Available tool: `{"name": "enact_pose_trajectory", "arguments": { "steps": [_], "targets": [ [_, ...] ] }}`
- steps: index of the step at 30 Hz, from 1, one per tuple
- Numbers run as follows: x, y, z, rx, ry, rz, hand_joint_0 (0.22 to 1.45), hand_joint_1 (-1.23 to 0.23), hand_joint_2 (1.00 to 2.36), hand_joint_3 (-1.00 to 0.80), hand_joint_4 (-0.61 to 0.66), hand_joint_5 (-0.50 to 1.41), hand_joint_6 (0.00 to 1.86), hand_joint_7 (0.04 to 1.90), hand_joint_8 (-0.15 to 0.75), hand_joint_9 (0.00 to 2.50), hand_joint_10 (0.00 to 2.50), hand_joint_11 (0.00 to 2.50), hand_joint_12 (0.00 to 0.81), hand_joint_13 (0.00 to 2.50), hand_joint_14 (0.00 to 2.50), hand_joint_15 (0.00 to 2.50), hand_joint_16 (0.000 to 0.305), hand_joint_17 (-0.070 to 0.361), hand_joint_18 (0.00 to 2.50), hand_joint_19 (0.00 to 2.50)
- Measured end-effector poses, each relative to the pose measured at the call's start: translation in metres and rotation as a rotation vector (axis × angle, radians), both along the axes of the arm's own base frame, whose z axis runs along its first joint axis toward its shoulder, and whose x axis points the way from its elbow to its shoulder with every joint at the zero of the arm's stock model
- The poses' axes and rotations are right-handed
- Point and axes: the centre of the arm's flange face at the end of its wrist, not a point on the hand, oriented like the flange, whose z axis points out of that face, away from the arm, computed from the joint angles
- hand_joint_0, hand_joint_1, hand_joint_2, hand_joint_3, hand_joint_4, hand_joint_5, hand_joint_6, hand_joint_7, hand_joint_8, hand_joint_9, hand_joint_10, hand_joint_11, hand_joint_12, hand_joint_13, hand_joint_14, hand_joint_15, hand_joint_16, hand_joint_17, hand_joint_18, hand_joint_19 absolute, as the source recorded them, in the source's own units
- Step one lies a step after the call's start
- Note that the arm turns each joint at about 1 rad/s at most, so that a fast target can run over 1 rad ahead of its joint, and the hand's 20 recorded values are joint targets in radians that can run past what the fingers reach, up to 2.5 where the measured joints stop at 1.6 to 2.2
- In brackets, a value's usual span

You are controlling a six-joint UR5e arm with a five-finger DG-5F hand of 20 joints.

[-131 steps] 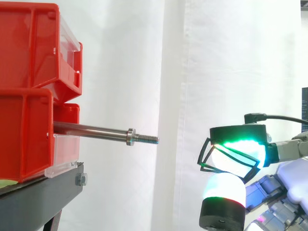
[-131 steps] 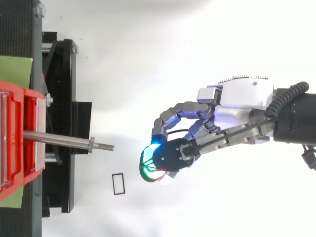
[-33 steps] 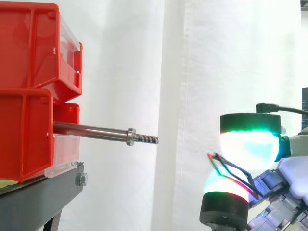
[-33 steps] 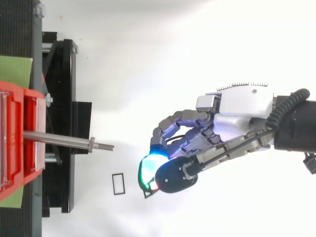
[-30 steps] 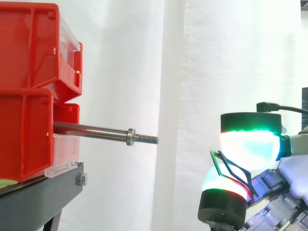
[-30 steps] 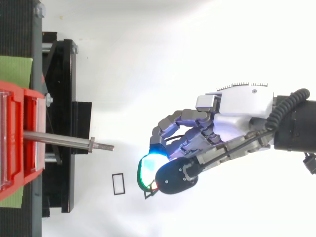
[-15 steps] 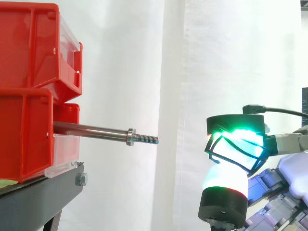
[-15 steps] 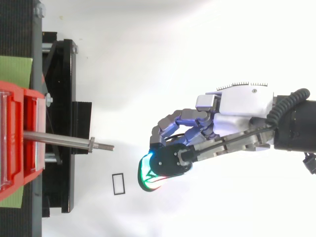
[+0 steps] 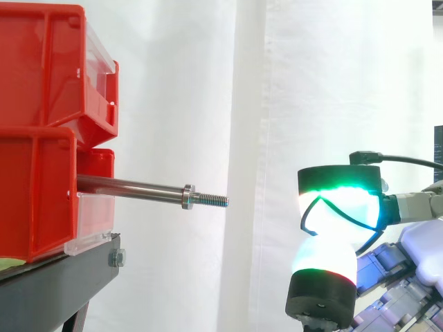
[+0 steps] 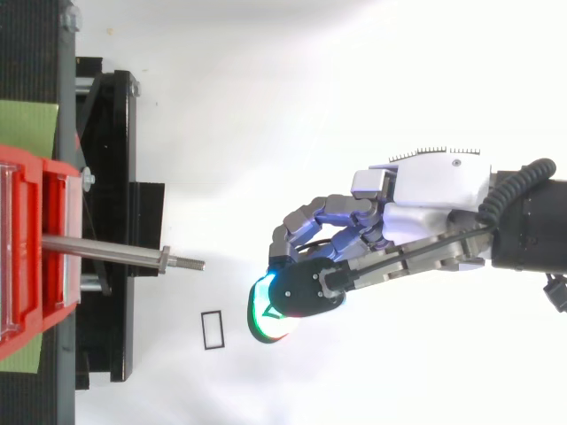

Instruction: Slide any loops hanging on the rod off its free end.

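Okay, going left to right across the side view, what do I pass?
red bins → rod → robot hand, pinching a loop

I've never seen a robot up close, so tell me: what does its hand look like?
The hand has a silvery-white shell over its back, with fingers built of grey metallic links tinged violet. Its fingertips are thick round pads glowing white and green, with black caps. The wrist behind is black.
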Motion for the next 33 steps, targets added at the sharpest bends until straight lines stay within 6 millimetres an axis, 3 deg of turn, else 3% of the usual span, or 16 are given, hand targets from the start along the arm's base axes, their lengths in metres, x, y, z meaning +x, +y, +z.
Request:
{"name": "enact_pose_trajectory", "arguments": {
  "steps": [11,18,33],
  "targets": [
    [0.0,0.0,0.0,-0.001,0.0,0.0,0.61,-0.77,1.02,-0.21,-0.02,-0.12,0.85,1.01,0.204,0.66,0.0,0.04,0.289,0.33,0.0,0.03,0.038,0.085,0.38,0.23],
    [-0.0001,-0.0022,-0.0002,-0.002,0.001,-0.002,0.61,-0.8,1.01,-0.14,-0.2,-0.11,0.85,0.96,0.22,0.74,0.0,0.04,0.321,0.39,0.0,0.01,0.045,0.101,0.49,0.23],
    [-0.0003,-0.0092,-0.0001,-0.012,-0.001,-0.003,0.63,-0.83,1.02,-0.15,-0.18,-0.12,0.86,1.05,0.208,0.73,0.0,0.09,0.299,0.38,0.0,0.01,0.04,0.089,0.48,0.26]
  ]
}}
